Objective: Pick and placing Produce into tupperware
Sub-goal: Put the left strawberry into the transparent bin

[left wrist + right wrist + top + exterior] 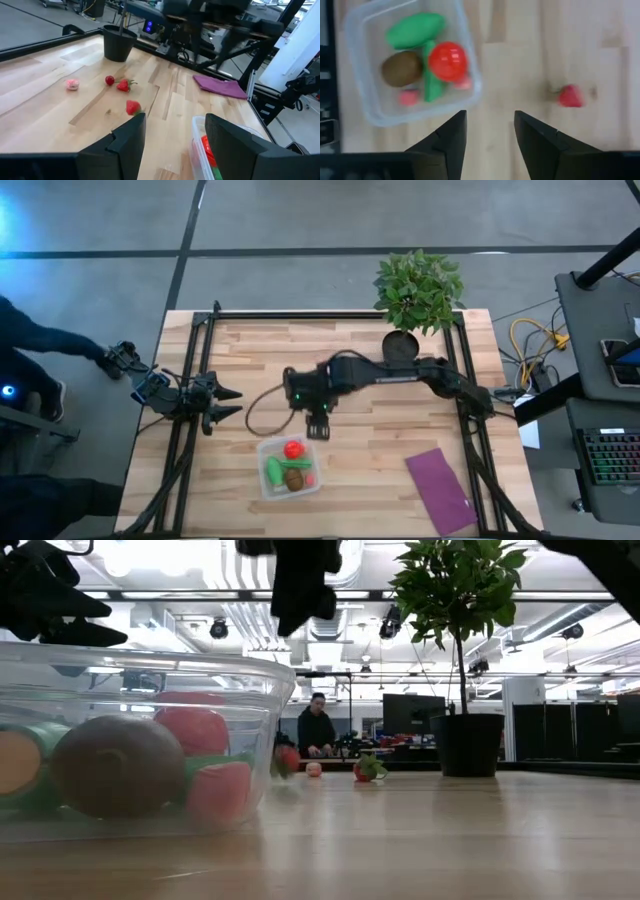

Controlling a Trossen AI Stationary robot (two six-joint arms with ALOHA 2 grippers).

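Note:
The clear tupperware sits near the table's near edge and holds a red ball, two green pieces, a brown oval and pink bits. Loose on the wood lie a red piece beside the box, two small red bits and a pink one. My right gripper hovers open above the table just beyond the box's far rim, pointing down and empty. My left gripper waits open at the left side, level with the table.
A potted plant stands at the far edge, with its black pot behind the loose bits. A flat purple cloth lies near the right front corner. A cable loops in the air from my right gripper's wrist. A person sits beyond the table.

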